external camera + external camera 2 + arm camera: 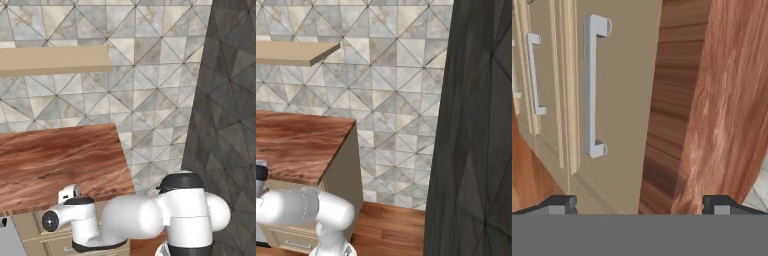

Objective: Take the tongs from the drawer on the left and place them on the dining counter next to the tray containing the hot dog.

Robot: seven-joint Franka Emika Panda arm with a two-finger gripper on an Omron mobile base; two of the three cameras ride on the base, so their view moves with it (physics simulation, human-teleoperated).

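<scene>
My gripper (639, 205) is open, its two dark fingertips (559, 204) far apart with nothing between them. It hangs in front of a shut beige drawer (617, 100) with a silver bar handle (594, 85), under the edge of a reddish-brown wood-grain counter top (722, 100); the hand view is rolled sideways. More beige drawers with alike handles (534, 75) lie beyond. In the left base view my arm reaches low and left in front of the drawer fronts (47, 242) below the counter top (55, 160). The tongs, the tray and the hot dog are out of view.
A dark textured wall (225, 100) rises close on the right. A beige floating shelf (55, 60) hangs on the tiled wall above the counter. Wooden floor (391, 225) lies between the cabinet's side (346, 175) and the dark wall.
</scene>
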